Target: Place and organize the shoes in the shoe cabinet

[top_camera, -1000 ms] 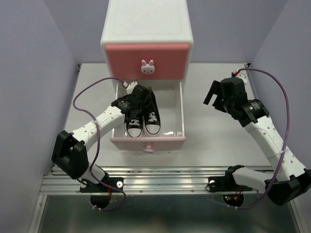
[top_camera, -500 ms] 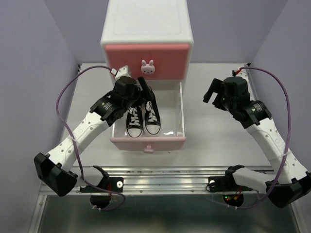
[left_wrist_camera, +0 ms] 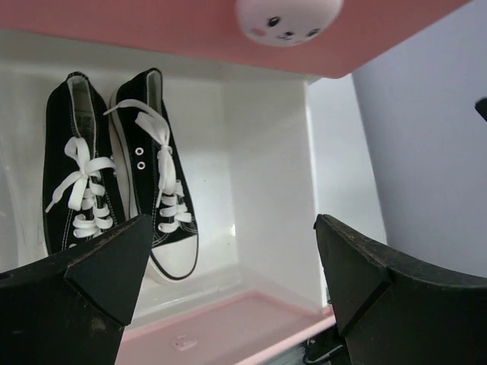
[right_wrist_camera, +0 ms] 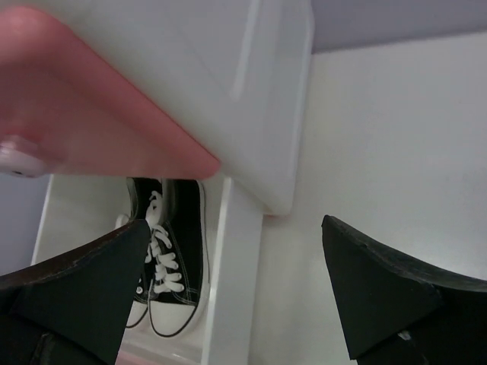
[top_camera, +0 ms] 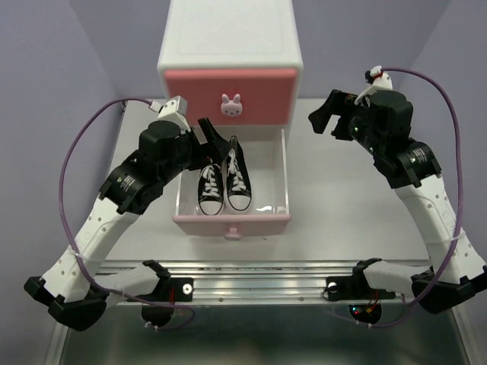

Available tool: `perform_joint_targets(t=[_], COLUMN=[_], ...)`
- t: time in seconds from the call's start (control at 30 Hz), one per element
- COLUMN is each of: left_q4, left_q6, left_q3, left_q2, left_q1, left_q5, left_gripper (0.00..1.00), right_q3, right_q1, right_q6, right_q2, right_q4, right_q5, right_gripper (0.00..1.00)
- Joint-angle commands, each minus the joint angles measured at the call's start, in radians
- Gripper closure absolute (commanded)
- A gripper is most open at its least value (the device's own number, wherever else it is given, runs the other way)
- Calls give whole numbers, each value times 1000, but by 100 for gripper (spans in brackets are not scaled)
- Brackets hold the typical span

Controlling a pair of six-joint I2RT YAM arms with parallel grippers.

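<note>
The left gripper (top_camera: 215,143) hangs over the left rear corner of the pulled-out lower drawer (top_camera: 285,176), its blunt black wedge-shaped fingers (left_wrist_camera: 91,281) spread apart with nothing between them. Below and just ahead of it lie the two black sneakers (top_camera: 224,187), matte canvas with flat white laces, metal eyelets and smooth white rubber toe caps. They sit side by side and touching, toes toward the pale pink drawer front (top_camera: 232,223). Any print on them is too small to read. The drawer is glossy white plastic inside. Above it sits the boxy white shoe cabinet (top_camera: 228,38), whose darker pink upper drawer (top_camera: 262,95) is closed and carries a round white bunny knob (top_camera: 231,105). The right gripper (top_camera: 326,114) hovers above the pale desk (top_camera: 342,198), right of the cabinet, its fingers likewise apart and empty.
</note>
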Motion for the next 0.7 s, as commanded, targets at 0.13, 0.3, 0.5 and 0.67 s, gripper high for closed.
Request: perform_joint_targets(t=[0.13, 0.3, 0.5, 0.67], left_q4=[-59, -60, -80, -88], left_q6=[81, 92, 78, 24], left_q3=[149, 177, 213, 224], left_q2=[1, 18, 43, 43], left_q1=[-39, -89, -204, -312], left_q5=[49, 61, 15, -29], left_gripper=[1, 1, 1, 1], right_q3=[337, 677, 905, 925], right_q1=[-7, -7, 31, 63], right_q6=[-189, -221, -223, -253], right_q2=[181, 418, 591, 666], right_q4=[175, 214, 242, 232], right_q5=[-269, -401, -443, -412], right_gripper=[0, 0, 0, 0])
